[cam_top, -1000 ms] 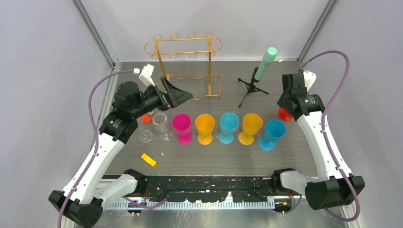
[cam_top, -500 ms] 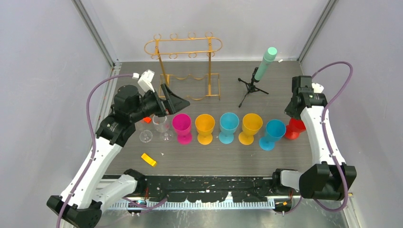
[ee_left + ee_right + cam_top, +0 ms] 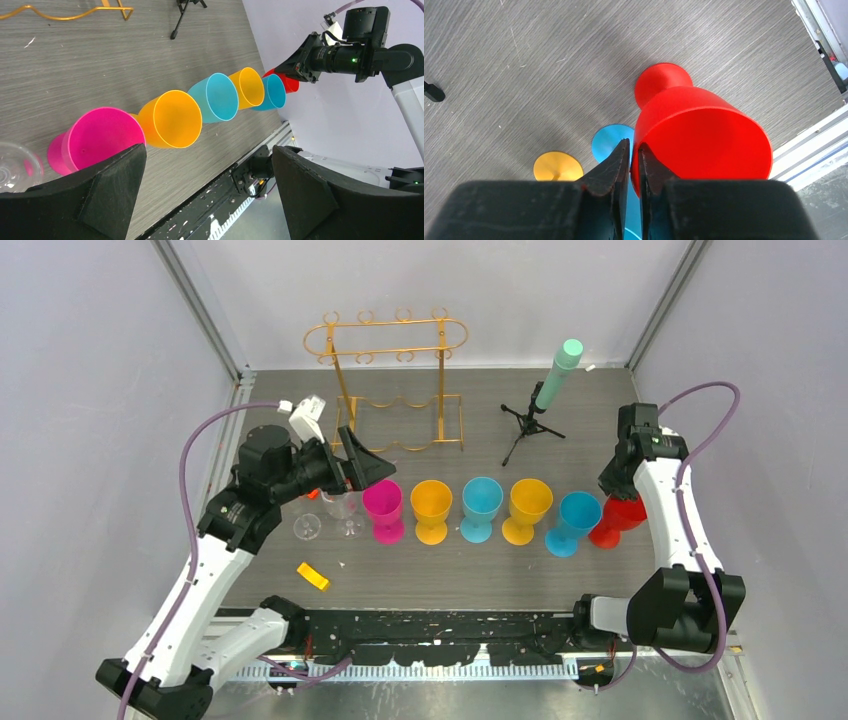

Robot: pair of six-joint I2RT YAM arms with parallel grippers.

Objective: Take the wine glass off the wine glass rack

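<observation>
The gold wire wine glass rack point(image 3: 386, 338) stands at the back of the table with nothing hanging on its top rail. A red wine glass point(image 3: 704, 135) stands upright on its foot at the right end of the row point(image 3: 618, 516). My right gripper point(image 3: 634, 144) comes down on it from above, its fingers straddling the rim on the left side with only a thin slit between them. My left gripper point(image 3: 207, 150) hovers wide open and empty over the left end of the row point(image 3: 372, 462), above the pink glass point(image 3: 97, 137).
A row of upright glasses runs left to right: two clear point(image 3: 340, 502), pink point(image 3: 383, 504), orange point(image 3: 431, 504), blue point(image 3: 482, 502), yellow point(image 3: 530, 504), blue point(image 3: 578, 518). A black tripod with a green cylinder point(image 3: 547, 388) stands back right. An orange block point(image 3: 313, 576) lies front left.
My right arm carried the red glass from the back right forward and set it beside the blue glass. My left gripper drifted slightly forward, still open.
</observation>
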